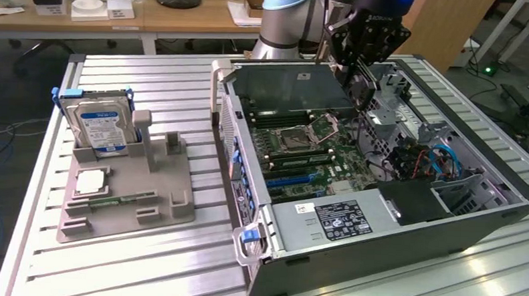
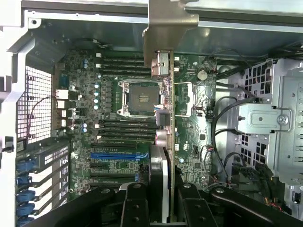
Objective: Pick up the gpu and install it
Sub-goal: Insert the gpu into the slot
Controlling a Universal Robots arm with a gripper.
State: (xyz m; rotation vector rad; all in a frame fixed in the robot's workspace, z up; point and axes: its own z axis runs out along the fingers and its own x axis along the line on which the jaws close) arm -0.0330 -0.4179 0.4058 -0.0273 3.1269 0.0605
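**A:** Where is the gpu (image 1: pixel 362 85)?

**B:** Up in the gripper (image 1: pixel 364 62). In the exterior view it hangs near the top of the frame, on the exterior view's right. It is above the far end of the open computer case (image 1: pixel 475 217).

**A:** Is the gripper really holding it?

**B:** Yes. In the wrist view the black fingers (image 2: pixel 135 208) sit one on each side of the card. The gripper (image 2: pixel 163 198) is clamped on the gpu (image 2: pixel 165 118).

**A:** How does the card sit?

**B:** It is edge-on to the wrist camera, with its pale metal bracket (image 2: pixel 168 33) at the end away from the fingers. From that camera it crosses in front of the motherboard (image 2: pixel 118 85), just beside the CPU socket (image 2: pixel 142 99). A blue slot (image 2: pixel 116 155) shows on the board, to one side of the card.

**A:** Is it in a slot?

**B:** No. In the exterior view it looks raised above the motherboard (image 1: pixel 309 150), up by the case's rim.

**A:** What else is around?

**B:** On the exterior view's left, a grey fixture (image 1: pixel 128 209) lies on the slatted table (image 1: pixel 152 270) beside the case. A hard drive (image 1: pixel 100 124) with a blue-white label stands upright at its far end. A labelled power supply (image 1: pixel 333 221) fills the near end of the case, low in the frame.
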